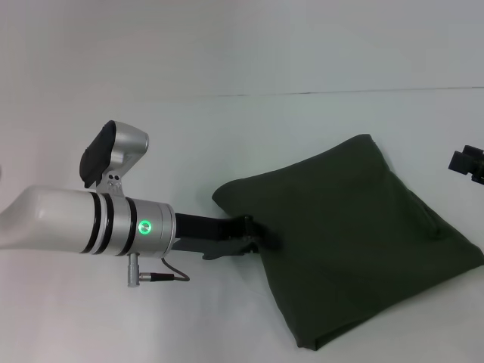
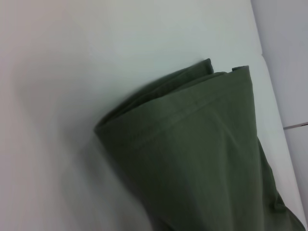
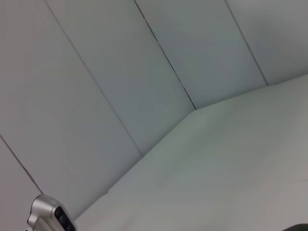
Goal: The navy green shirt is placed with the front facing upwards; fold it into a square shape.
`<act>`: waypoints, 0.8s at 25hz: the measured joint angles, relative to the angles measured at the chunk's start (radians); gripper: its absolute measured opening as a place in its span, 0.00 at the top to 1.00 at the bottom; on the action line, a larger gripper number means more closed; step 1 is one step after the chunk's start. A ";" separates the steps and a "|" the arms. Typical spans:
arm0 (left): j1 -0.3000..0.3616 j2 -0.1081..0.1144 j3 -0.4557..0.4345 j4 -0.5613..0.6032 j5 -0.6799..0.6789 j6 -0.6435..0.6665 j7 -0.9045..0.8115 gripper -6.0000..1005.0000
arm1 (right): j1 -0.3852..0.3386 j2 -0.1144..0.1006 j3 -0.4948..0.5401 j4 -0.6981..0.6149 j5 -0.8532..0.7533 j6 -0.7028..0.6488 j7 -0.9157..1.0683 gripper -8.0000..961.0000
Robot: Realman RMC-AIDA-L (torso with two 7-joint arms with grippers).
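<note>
The dark olive-green cotton shirt (image 1: 355, 242) lay folded at lower right on the white desk (image 1: 227, 318) (hem layers stacked). The left hand (image 1: 261, 234) was closing on its left edge; the right hand (image 1: 469, 162), at the right edge, was unreadable.

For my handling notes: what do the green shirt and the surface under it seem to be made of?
The olive green shirt looks like soft matte woven or knitted cloth, likely cotton: stitched hem, limp stacked folds, no shine. The table seems smooth, hard and white with a faint sheen; whether laminate or painted board cannot be told.
</note>
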 joint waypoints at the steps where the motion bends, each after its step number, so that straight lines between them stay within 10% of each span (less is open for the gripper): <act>1: 0.000 0.000 0.000 0.000 -0.001 0.000 0.003 0.57 | -0.001 0.000 0.000 0.000 0.000 0.000 0.000 0.36; 9: 0.003 -0.003 -0.007 0.000 -0.016 0.001 0.036 0.88 | -0.005 0.000 0.001 0.002 0.001 0.001 0.000 0.35; 20: 0.030 0.044 -0.017 0.022 -0.012 0.038 0.062 0.92 | -0.005 0.006 0.001 0.005 0.002 0.010 -0.002 0.34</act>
